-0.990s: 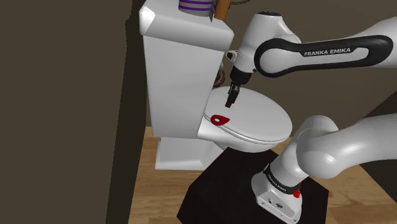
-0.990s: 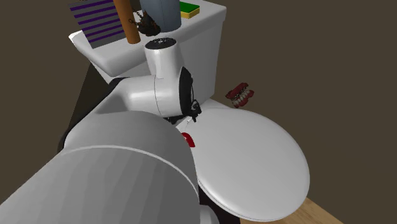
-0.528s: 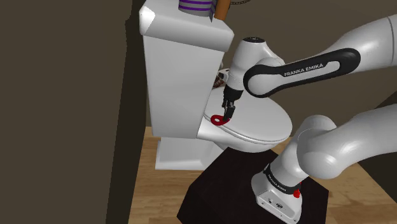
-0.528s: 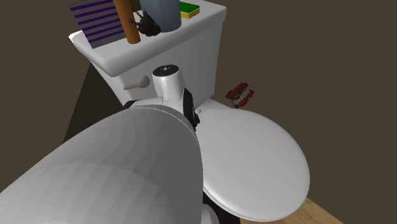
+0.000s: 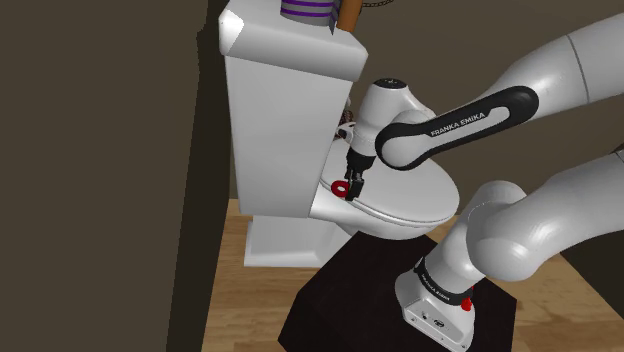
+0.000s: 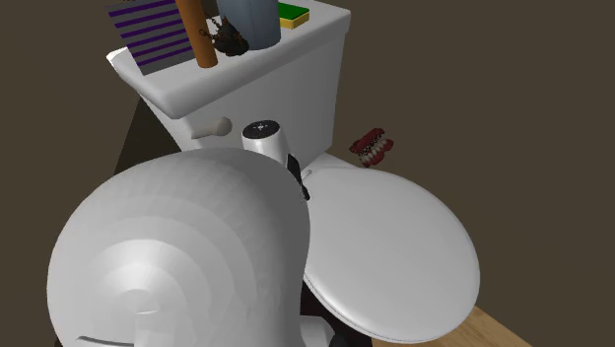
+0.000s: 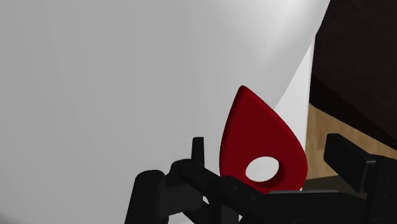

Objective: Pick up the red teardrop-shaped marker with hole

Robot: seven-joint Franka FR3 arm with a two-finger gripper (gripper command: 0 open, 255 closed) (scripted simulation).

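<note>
The red teardrop-shaped marker (image 5: 342, 188) with a round hole lies flat on the white toilet lid (image 5: 400, 190), near the lid's tank-side edge. My black gripper (image 5: 350, 184) has come down onto it from above. In the wrist view the marker (image 7: 254, 137) sits between my two fingers, and my gripper (image 7: 271, 149) stands open with a gap on each side of the marker. One finger (image 7: 198, 151) is close to the marker's edge and the other finger (image 7: 347, 156) stands farther off. In the second exterior view my arm hides the marker.
The toilet tank (image 5: 285, 110) rises right behind the marker. On its top stand a purple striped box (image 6: 148, 34), a brown cylinder (image 6: 197, 34), a grey cup (image 6: 251, 20) and a green pad (image 6: 293, 13). A set of red dentures (image 6: 373, 148) lies beside the lid (image 6: 394, 246).
The arm has swung down and toward the tank. The gripper went from hovering above the lid to straddling the marker, which still lies on the lid.
</note>
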